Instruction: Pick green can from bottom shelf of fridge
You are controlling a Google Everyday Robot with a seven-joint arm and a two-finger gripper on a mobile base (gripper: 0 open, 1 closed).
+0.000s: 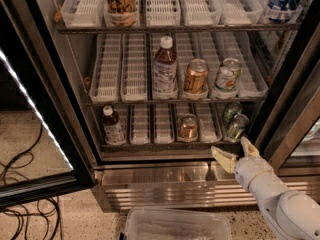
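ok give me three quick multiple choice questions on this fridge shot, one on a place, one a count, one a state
1. Where is the gripper?
A) just below the bottom shelf, at its right end
B) at the top shelf
C) at the middle shelf

2. How many green cans stand on the bottom shelf?
A) none
B) two
C) four

3. The gripper's fingers are:
A) shut on a can
B) open and empty
C) shut on a bottle

Answers:
1 A: it hangs in front of the steel base, under the green cans.
2 B: a pair at the right end, one behind the other.
3 B: the fingers are spread with nothing between them.
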